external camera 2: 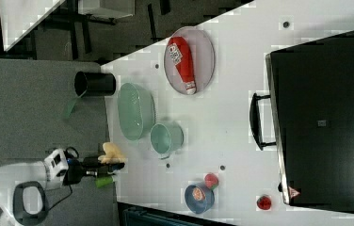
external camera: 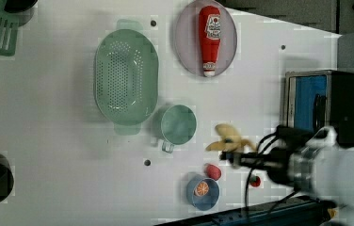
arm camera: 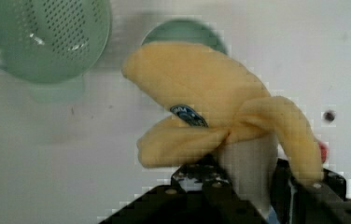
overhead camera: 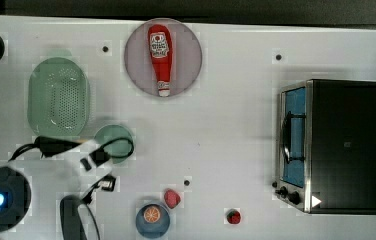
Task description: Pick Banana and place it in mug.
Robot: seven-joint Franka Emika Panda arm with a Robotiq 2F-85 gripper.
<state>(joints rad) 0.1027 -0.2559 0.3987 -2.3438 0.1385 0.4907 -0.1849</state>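
Nearest the wrist camera is the banana — a soft, pale yellow, half-peeled toy with peel flaps hanging loose and a small dark sticker on its side. Its pale core runs down into the gripper, whose dark fingers pinch it at the base, so it is held in the air and not resting on the worktop.

In the left view the banana sticks out of the gripper towards the mug, which stands to the left view's left and slightly higher, a clear gap between them. The right view agrees: banana at the worktop's edge, mug off to the right view's right, just beside the colander. From the wrist, the mug's green rim peeks out beyond the banana's far end.

So the move turns on this — the mug lies ahead along the banana's long axis, past its free tip. My judgement: the pick is done, and the carry needs to bring the banana over the mug's mouth and tip it end-down, since the flaps spread nearly as wide as the opening and could catch the rim. The colander, touching or nearly touching the mug, is the nearest wrong target.
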